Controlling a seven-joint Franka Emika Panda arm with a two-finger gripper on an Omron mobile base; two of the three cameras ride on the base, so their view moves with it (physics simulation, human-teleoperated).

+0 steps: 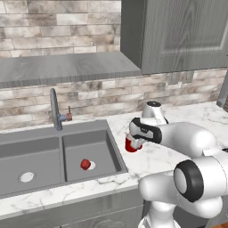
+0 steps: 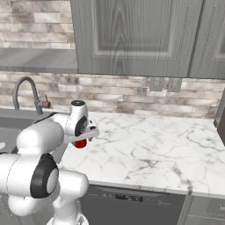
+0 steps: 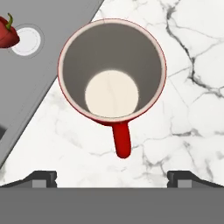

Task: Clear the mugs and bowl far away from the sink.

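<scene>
A bright red mug stands upright on the white marble counter, just right of the sink, and its handle points toward the hand. My gripper hovers just short of the mug, on its handle side, open wide, with one fingertip on either side of the handle and nothing between them. From the base views the mug peeks out under the hand, beside the sink's right rim. The bowl is out of view.
A small red vegetable with a green stem lies by the drain in the right basin. The slim tap rises behind the sink. Marble counter stretches away to the right under grey wall cabinets.
</scene>
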